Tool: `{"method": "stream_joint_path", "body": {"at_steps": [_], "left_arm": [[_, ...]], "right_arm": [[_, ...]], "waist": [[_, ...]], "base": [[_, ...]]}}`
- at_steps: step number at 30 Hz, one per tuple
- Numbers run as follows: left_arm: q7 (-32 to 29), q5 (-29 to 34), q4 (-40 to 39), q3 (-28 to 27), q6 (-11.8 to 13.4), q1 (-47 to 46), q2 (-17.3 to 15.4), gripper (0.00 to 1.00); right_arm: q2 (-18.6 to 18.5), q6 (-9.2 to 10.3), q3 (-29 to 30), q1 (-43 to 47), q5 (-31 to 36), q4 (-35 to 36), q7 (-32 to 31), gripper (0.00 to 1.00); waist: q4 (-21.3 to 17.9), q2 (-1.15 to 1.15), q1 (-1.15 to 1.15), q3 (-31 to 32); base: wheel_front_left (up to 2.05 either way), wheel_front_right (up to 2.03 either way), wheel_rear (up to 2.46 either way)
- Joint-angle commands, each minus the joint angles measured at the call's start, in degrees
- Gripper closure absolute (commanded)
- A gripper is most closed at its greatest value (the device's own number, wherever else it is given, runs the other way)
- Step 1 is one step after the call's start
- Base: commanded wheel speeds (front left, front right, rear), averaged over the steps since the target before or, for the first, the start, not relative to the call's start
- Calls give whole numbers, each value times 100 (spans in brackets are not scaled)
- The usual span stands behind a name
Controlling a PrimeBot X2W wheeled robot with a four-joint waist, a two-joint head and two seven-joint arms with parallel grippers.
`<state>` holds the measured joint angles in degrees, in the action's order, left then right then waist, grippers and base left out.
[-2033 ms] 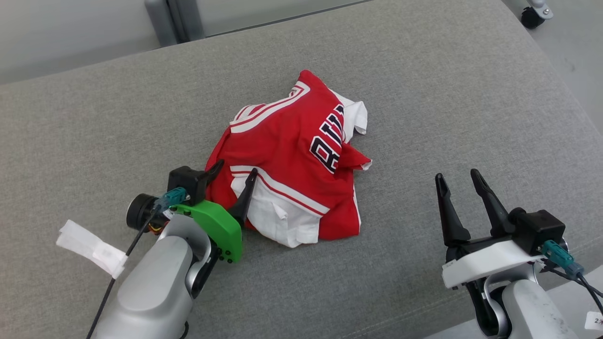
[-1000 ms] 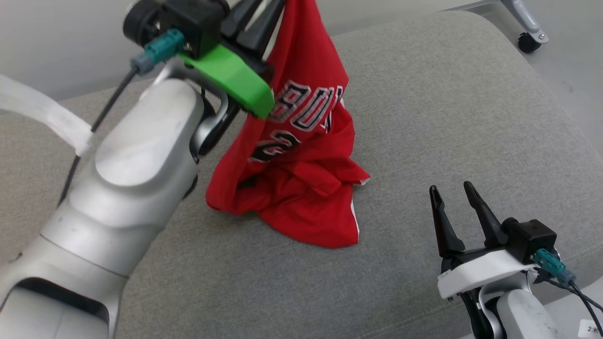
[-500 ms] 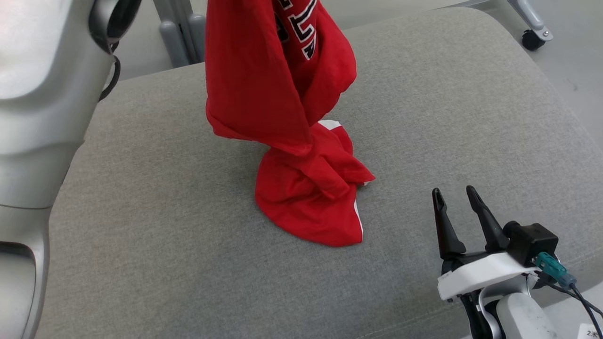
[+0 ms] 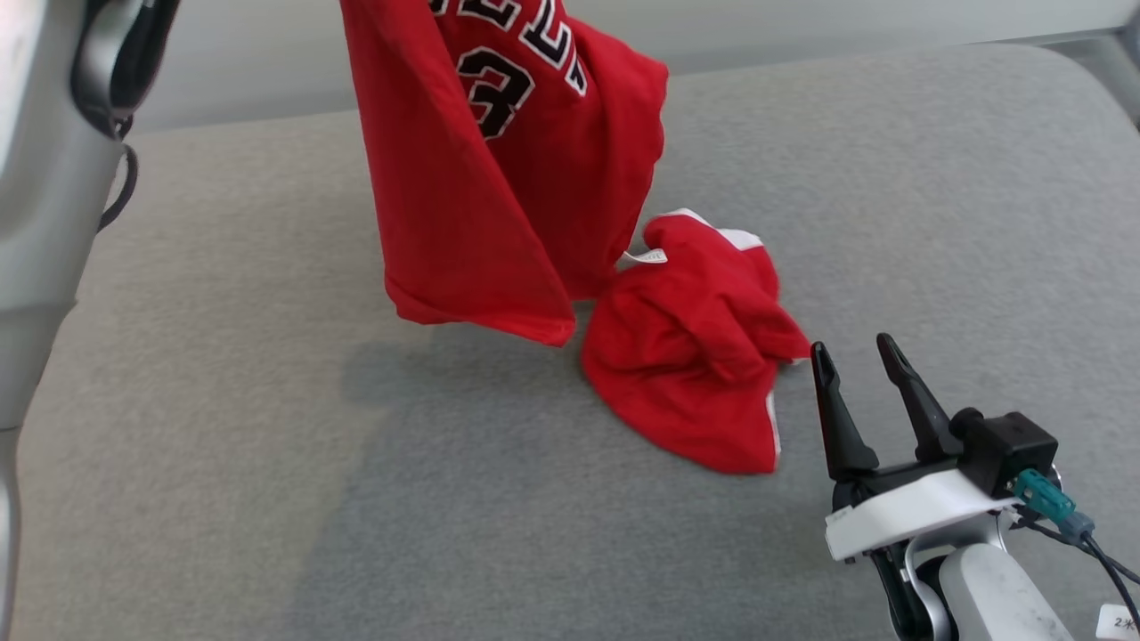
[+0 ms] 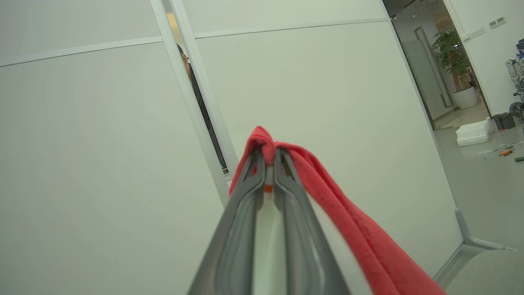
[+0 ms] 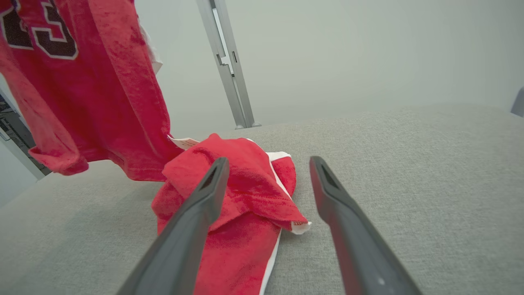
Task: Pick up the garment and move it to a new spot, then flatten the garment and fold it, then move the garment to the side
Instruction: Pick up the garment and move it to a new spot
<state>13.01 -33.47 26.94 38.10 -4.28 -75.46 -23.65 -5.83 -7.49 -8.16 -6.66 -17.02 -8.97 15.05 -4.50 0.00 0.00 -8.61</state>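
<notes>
garment (image 4: 499, 178): red jersey, top part hangs in the air, bottom end is bunched in a heap on the grey cushion (image 4: 223, 463)
left gripper (image 5: 268, 157): pinched tight on a fold of the garment, up high in front of a pale wall panel (image 5: 102, 164)
right gripper (image 4: 850, 345): fingers (image 6: 196, 213) spread apart, holding nothing, low over the cushion
in the way: the heap sits right at the right gripper's tips, just beside them
around: metal post (image 6: 229, 65) behind the cushion, potted plant (image 5: 450, 45) way off in the back
</notes>
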Motion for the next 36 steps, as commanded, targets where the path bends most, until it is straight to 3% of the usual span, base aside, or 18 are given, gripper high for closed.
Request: {"method": "stream_joint_path", "body": {"at_steps": [1,11,19,27,36], "left_arm": [[28,28,-43,-49,73,99,-93,100],[19,-53,-280,-312,364,414,-686,100],[8,-180,-488,-622,624,681,-1175,100],[18,-285,-676,-893,852,824,-1530,100],[52,-363,-369,-1141,782,472,-1854,100]], "right_arm": [[-27,0,-3,-49,36,49,20,0],[-131,0,-352,-194,111,310,20,0],[-213,0,-639,-357,128,430,20,0],[-372,0,-839,-465,126,527,20,0],[-528,0,-958,-543,139,778,20,0]], "waist": [[611,0,0,-46],[1627,0,0,-160],[2089,0,0,-397],[2153,0,0,-659],[1802,0,0,-916]], "base": [[0,0,0],[0,0,0],[0,0,0],[0,0,0],[0,0,0]]}}
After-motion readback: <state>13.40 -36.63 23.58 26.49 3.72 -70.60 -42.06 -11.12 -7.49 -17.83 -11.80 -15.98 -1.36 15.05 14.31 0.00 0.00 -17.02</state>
